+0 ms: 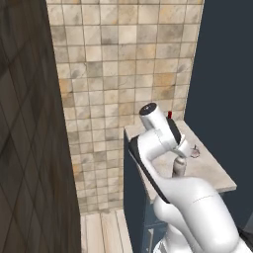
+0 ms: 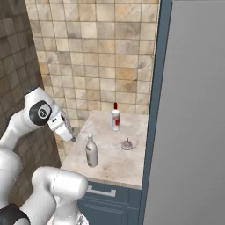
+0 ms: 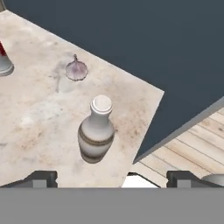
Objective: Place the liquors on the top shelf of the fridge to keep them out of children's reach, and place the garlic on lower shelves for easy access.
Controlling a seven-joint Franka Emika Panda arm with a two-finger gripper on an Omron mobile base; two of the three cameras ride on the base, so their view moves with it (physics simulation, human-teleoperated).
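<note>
Two liquors stand on the marble counter (image 2: 110, 169). The white bottle with a red cap (image 2: 115, 119) is at the back, and its base shows at the left edge of the hand view (image 3: 4, 64). The light grey bottle (image 2: 91, 151) (image 3: 96, 133) stands upright near the front. The small pinkish garlic (image 2: 127, 144) (image 3: 76, 70) (image 1: 194, 152) lies between them, towards the fridge. My gripper (image 2: 70, 137) (image 3: 113, 180) hangs open and empty above the counter's left edge, just short of the light grey bottle. The grey fridge (image 2: 193, 132) is closed, so its top shelf and lower shelves are hidden.
The counter tops a dark blue cabinet (image 2: 105, 197) with a drawer handle. A tall dark blue panel (image 2: 154, 110) separates it from the fridge. A tiled wall (image 2: 96, 57) runs behind, and a dark tiled wall (image 1: 29, 148) stands on the left. Wood floor (image 3: 192, 148) lies below the counter's corner.
</note>
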